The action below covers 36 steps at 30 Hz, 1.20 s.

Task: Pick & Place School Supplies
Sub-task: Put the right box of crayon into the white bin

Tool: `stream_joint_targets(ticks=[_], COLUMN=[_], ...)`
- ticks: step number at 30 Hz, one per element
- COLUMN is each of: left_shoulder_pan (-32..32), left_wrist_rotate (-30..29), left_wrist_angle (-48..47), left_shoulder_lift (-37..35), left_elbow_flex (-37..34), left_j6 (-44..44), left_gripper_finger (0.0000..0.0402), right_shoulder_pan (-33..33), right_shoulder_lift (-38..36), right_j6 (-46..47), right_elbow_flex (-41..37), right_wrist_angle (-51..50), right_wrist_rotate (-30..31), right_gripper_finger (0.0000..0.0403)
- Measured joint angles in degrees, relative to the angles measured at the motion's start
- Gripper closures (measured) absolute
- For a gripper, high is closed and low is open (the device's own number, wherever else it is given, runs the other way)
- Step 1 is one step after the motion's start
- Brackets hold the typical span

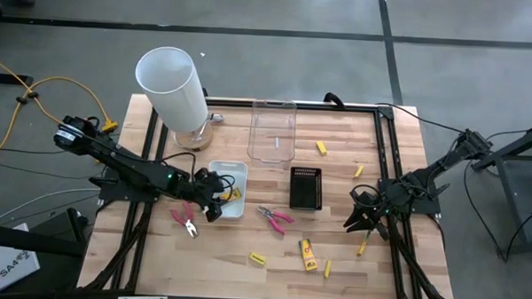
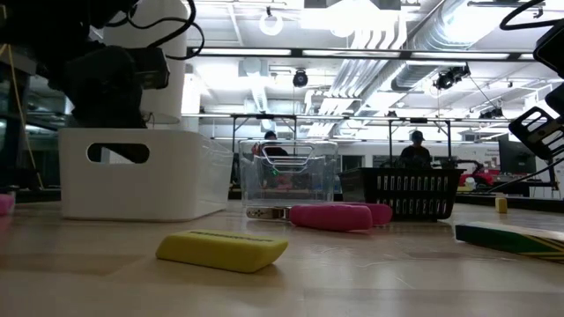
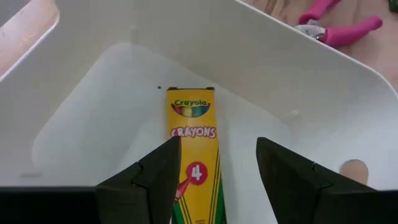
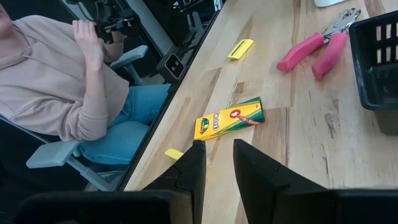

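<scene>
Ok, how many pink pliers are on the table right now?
2. One pliers lies just off the white tray's left side; the other lies between that tray and the black basket. The left arm covers part of the tray, so more could be hidden.

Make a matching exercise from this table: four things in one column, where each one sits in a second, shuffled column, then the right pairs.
Things:
1. crayon pack
2. black tray
3. tall white cylinder
4. right gripper

Places:
A. far left corner of the table
B. inside the white tray, under the open left gripper
C. near the table's right edge, over bare wood
D. middle of the table, beside the pink-handled pliers

Pairs: 1-B, 2-D, 3-A, 4-C
</scene>
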Motion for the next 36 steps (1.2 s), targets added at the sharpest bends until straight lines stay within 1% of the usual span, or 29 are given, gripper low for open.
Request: stream_joint_targets(ticks=[4, 9, 20, 29, 33, 36], left_shoulder_pan=[0.0, -0.2, -3.8, -8.3, -8.6, -8.0], left_wrist_rotate=[0.0, -0.3, -1.5, -1.1, -0.7, 1.7], left_wrist_angle=[0.7, 0.8, 1.4, 14.1, 17.5, 22.1], left_shoulder_lift=[-0.7, -3.8, -9.9, -9.7, -7.0, -3.4], left_elbow_flex=[0.0, 0.0, 0.0, 0.1, 0.1, 0.1], left_j6=[2.4, 5.7, 11.3, 26.6, 27.7, 27.7], left_gripper_finger=[0.0199, 0.0199, 0.0199, 0.0199, 0.0199, 0.0199], right_shoulder_pan=[0.0, 0.0, 0.0, 0.0, 0.0, 0.0], right_shoulder_lift=[0.0, 0.0, 0.0, 0.0, 0.0, 0.0], right_j6=[0.0, 0.0, 0.0, 0.0, 0.0, 0.0], right_elbow_flex=[0.0, 0.0, 0.0, 0.0, 0.0, 0.0], right_wrist_angle=[0.0, 0.0, 0.0, 0.0, 0.0, 0.0], right_wrist_rotate=[0.0, 0.0, 0.0, 0.0, 0.0, 0.0], right_gripper_finger=[0.0329, 0.0329, 0.0329, 0.0329, 0.0329, 0.0329])
